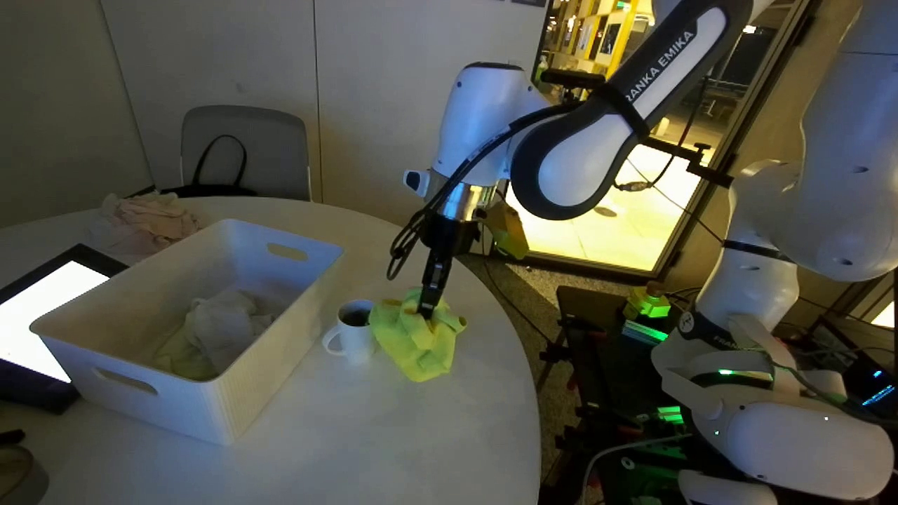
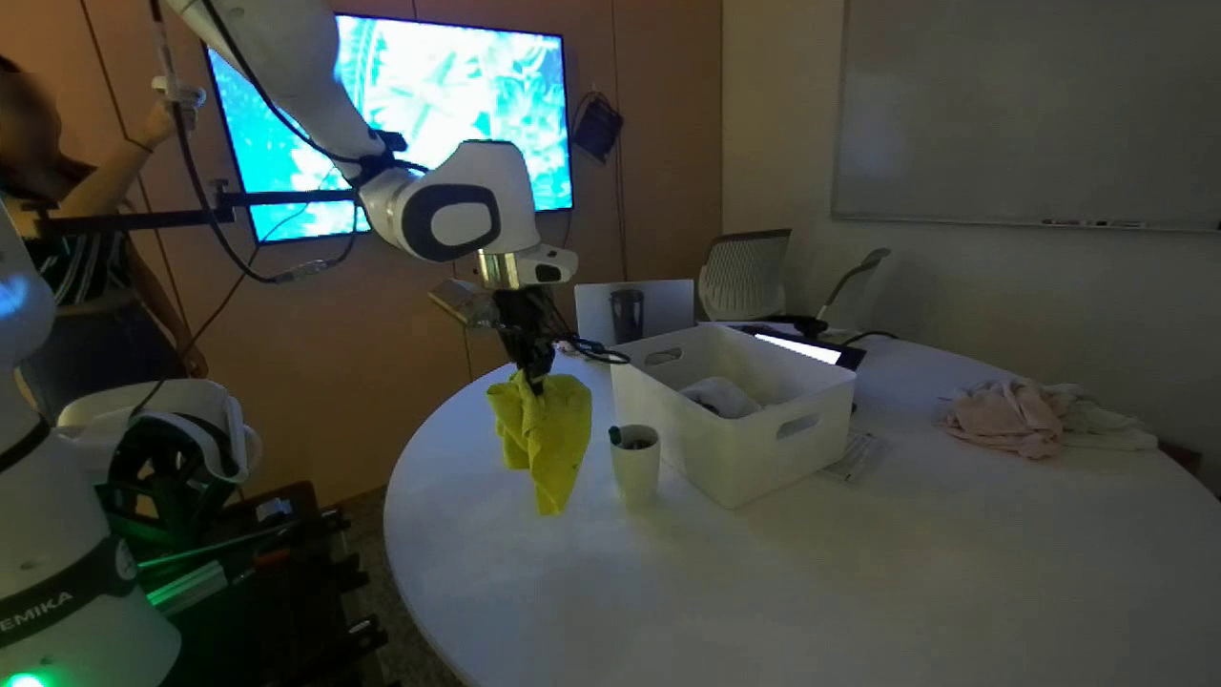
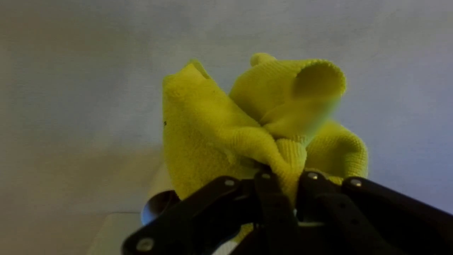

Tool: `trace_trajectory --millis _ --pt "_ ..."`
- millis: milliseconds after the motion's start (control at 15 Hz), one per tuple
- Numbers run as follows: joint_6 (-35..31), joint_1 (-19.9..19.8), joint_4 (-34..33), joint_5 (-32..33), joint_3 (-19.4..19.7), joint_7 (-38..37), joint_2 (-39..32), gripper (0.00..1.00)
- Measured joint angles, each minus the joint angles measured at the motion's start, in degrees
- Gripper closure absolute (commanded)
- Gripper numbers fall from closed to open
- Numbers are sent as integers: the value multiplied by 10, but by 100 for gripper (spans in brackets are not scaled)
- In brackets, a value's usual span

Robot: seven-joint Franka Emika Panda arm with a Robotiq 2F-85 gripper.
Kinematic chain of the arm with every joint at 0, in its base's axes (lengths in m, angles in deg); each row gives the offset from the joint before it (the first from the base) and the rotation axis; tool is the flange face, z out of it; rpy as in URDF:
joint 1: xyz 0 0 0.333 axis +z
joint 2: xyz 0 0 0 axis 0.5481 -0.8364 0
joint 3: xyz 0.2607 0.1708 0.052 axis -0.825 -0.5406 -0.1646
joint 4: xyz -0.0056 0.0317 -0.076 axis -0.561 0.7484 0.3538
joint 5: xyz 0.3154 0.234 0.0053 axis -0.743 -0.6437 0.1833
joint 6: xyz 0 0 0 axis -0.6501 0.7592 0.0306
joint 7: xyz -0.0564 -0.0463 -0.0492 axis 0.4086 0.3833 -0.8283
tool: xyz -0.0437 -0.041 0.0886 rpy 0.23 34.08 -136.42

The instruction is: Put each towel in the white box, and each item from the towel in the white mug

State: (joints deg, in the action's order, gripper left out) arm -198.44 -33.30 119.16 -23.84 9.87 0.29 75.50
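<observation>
Hanging from the jaws in an exterior view, a yellow-green towel has its long axis nearly upright, one narrow corner pointing down; whether that corner touches the tabletop cannot be told. The jaws are almost fully closed, a gathered fold of this cloth pinched between them, as the wrist view shows. Next outward, in an exterior view, the white mug stands upright just left of the towel, its handle pointing left. Beyond the mug, farther left, lies the white box, its long axis running from near left to far right, one long wall facing the jaws; a second yellow-green towel lies inside. The coming move is probably a release right here, just right of the mug. Farthest, past the box, lies a pink cloth.
</observation>
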Motion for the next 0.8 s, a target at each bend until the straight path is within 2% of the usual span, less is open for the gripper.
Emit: trace_trajectory --millis 67,133,200,333,733,800 --pt "-1 8 -2 35 14 -38 -1 63" --pt "0 16 -4 70 28 -74 -3 63" --pt "3 21 -7 95 37 -99 -5 59" --pt "15 31 -13 127 50 -134 -8 43" --pt "46 45 -30 143 58 -157 -20 1" --pt "50 45 -32 143 59 -157 -22 0"
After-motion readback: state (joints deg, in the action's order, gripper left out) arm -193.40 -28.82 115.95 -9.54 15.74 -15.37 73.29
